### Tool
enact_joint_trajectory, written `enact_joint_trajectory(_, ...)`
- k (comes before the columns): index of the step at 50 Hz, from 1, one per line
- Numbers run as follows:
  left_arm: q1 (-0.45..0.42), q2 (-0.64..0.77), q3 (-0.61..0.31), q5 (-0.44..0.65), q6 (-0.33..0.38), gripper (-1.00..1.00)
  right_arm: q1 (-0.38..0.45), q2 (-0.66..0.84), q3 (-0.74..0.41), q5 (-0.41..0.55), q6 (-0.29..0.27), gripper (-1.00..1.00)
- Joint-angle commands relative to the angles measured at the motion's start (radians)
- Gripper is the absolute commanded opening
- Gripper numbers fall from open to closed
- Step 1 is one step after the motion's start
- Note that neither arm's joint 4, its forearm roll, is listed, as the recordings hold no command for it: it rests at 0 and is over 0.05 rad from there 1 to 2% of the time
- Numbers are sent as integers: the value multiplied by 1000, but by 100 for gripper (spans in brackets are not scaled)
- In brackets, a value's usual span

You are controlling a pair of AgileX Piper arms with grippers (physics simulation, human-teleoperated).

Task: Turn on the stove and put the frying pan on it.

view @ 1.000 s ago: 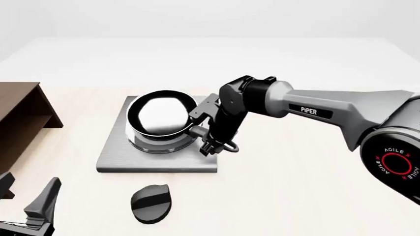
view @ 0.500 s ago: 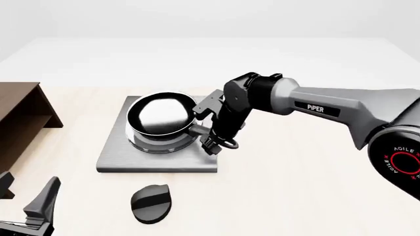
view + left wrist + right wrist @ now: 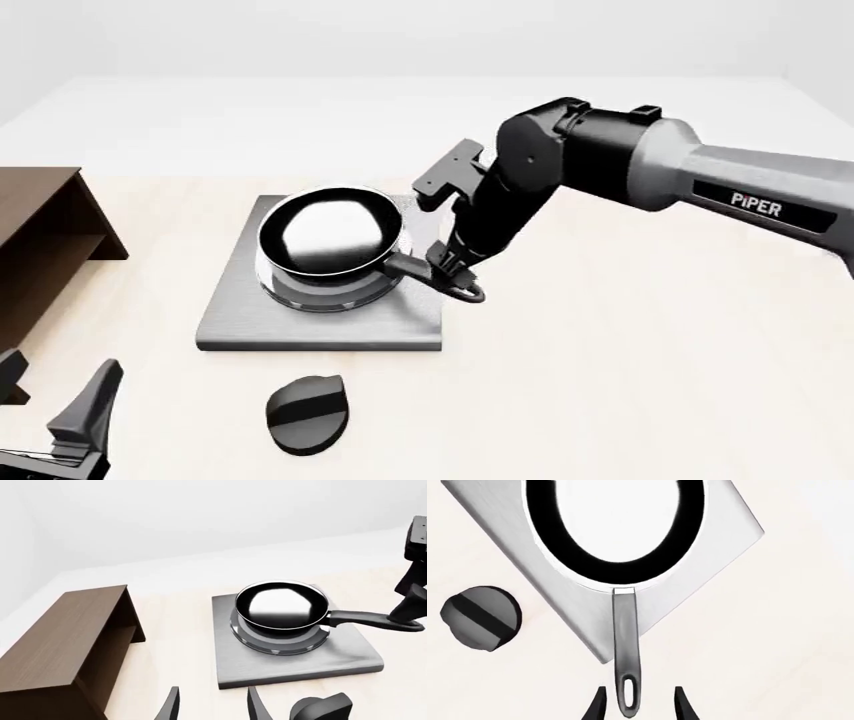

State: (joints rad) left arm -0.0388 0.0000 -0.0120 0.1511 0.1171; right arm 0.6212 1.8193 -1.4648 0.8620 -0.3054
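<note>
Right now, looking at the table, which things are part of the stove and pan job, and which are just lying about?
Part of the job:
- stove, grey plate with burner rings
- knob, black, on the table in front of the plate
- frying pan, sitting on the burner rings
- right gripper, fingers open either side of the handle's loop

Just lying about:
- brown wooden shelf

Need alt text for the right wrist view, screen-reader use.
A small round black frying pan sits on a flat square grey metal stove plate, its long handle ending in a loop that lies between the open fingers of the right gripper, without visible contact. A separate black oval knob lies on the pale table off the plate's edge.
</note>
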Motion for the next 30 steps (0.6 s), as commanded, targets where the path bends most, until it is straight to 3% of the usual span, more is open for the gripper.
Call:
enact_joint_trajectory(1, -4, 0, 2, 3, -9, 100, -1, -195, 130, -29, -19, 100)
enact_joint_trajectory(2, -3, 0, 1, 2, -9, 100, -25, -212, 161, -49, -40, 100)
enact_joint_trajectory(6, -3, 0, 1, -2, -8, 100, -37, -289, 238, -116, -29, 100)
enact_joint_trajectory(10, -3, 0, 1, 0, -6, 100, -86, -416, 347, -199, -53, 100)
enact_joint_trajectory(12, 0, 0, 2, 4, -6, 100, -54, -474, 394, -236, -11, 100)
enact_joint_trajectory(18, 2, 0, 2, -1, 0, 100, -99, -626, 523, -332, -12, 100)
enact_joint_trajectory(19, 0, 0, 2, -3, 2, 100, -77, -665, 546, -355, 27, 100)
enact_joint_trajectory(23, -3, 0, 1, -11, 9, 100, -145, -794, 673, -451, 25, 100)
enact_joint_trajectory(24, -4, 0, 1, -13, 12, 100, -148, -841, 707, -482, 70, 100)
enact_joint_trajectory(26, -8, 0, 1, -16, 15, 100, -190, -904, 769, -524, 71, 100)
enact_joint_trajectory(28, -13, 0, 1, -16, 13, 100, -201, -969, 838, -586, 131, 100)
enact_joint_trajectory(30, -15, 0, 1, -16, 12, 100, -209, -1003, 867, -609, 147, 100)
